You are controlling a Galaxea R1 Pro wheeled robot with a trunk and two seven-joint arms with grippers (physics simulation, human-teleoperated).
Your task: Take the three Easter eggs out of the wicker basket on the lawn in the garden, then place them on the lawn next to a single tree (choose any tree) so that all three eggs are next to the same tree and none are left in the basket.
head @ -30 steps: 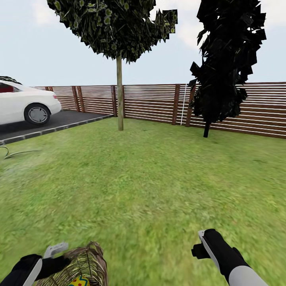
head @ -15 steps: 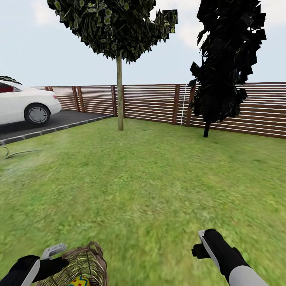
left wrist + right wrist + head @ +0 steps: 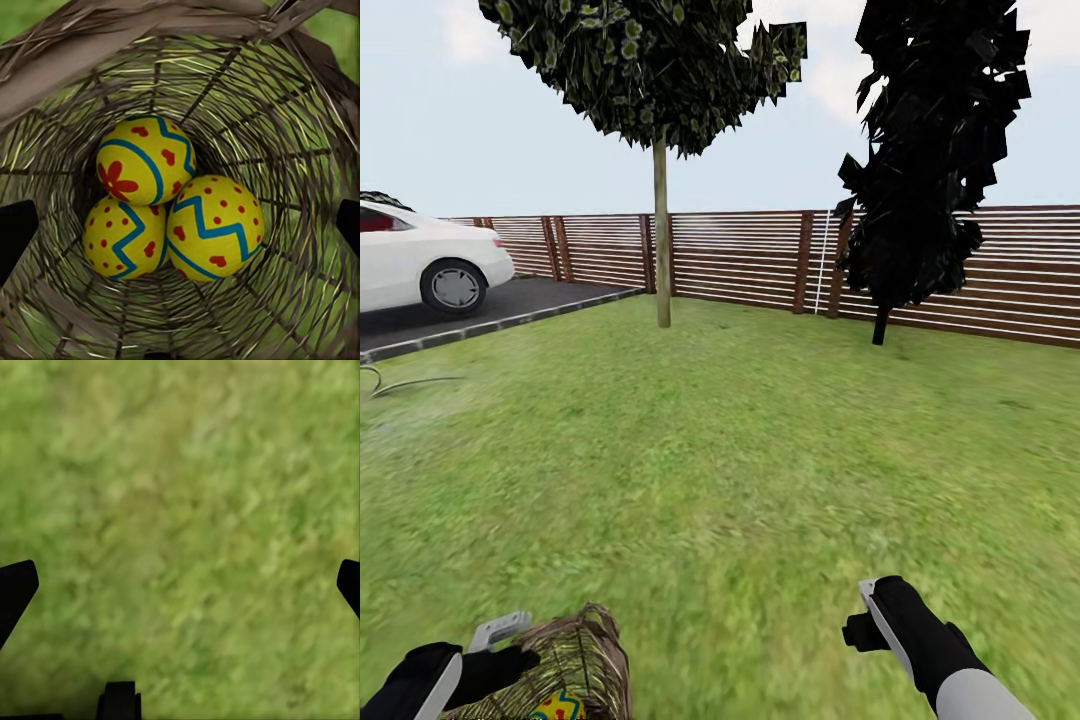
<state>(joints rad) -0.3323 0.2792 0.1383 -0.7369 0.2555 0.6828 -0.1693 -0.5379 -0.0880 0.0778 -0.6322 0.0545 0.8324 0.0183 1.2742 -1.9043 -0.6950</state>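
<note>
Left gripper (image 3: 180, 225) hovering wide open over basket (image 3: 300, 112) on lawn (image 3: 740, 450), 3 eggs (image 3: 214, 225) touching at its bottom; right gripper (image 3: 180, 585) idling open above grass; best descending straight onto the top egg.

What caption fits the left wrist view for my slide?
Three Easter eggs nestled together inside the wicker basket, seen between the open left gripper fingers.

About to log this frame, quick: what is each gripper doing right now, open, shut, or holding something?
Left gripper: open, empty, pointed into the wicker basket at the three Easter eggs.
Right gripper: open, empty, above the lawn.
</note>
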